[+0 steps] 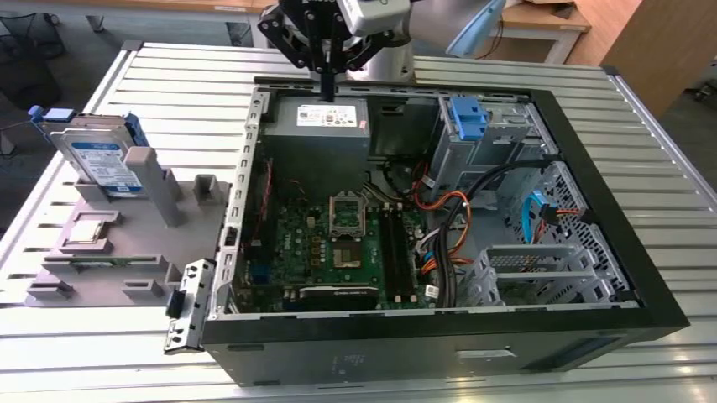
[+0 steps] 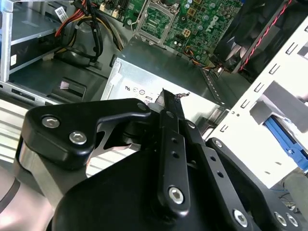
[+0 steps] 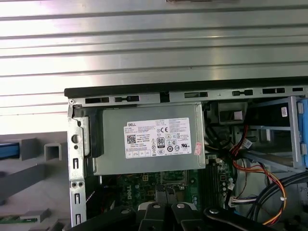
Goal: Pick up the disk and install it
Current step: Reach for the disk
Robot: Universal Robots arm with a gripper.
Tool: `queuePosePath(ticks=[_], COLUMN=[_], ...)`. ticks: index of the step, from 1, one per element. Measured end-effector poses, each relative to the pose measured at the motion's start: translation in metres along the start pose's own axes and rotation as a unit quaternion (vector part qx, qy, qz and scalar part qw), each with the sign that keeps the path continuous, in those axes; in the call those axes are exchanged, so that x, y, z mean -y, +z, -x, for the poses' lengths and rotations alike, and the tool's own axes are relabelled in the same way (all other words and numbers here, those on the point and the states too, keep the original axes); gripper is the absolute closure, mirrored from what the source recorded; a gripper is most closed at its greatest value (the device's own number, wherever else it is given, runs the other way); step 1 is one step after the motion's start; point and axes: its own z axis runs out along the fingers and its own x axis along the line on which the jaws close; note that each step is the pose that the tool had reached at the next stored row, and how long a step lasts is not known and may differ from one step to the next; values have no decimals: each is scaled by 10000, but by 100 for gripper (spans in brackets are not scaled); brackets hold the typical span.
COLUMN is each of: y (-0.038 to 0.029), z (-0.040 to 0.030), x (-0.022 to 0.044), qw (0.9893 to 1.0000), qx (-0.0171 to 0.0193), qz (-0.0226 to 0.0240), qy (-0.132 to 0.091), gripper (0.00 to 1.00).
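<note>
A: What sort of place is this?

B: A robotics lab or test workshop. An open computer case (image 1: 448, 344) lies on a slatted aluminium table (image 1: 168, 75), its motherboard (image 1: 336, 243) bare.

A: What else?

B: Toward the table's edge on the exterior view's left, a grey fixture (image 1: 123, 252) holds parts upright, the disk (image 1: 107, 159) among them. A robot arm (image 1: 387, 59) rises at the far edge, wooden desks (image 1: 549, 21) behind it.

The black jaws hang closed near the silver power supply (image 2: 163, 67), green motherboard (image 2: 192, 19) beyond.
</note>
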Motion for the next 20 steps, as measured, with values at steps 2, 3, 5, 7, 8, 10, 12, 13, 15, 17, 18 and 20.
queuePosePath(ticks=[2,3,5,7,8,10,12,13,15,17,18,20], y=[0,-1,-1,-1,-1,-1,-1,-1,-1,-1,-1,1], z=[-15,-23,-42,-54,-54,-55,-55,-55,-60,-74,-86,-112], x=[1,2,3,3,3,4,4,4,4,6,6,8], qw=[10000,10000,10000,10000,10000,10000,10000,10000,10000,10000,10000,10000], qx=[0,0,0,0,0,-1,0,-1,0,0,0,0], qz=[0,0,0,0,0,-1,-1,-1,0,0,-1,0], qy=[0,0,0,0,0,-1,0,0,1,0,0,0], gripper=[89,89,89,89,89,89,89,89,89,89,89,89])
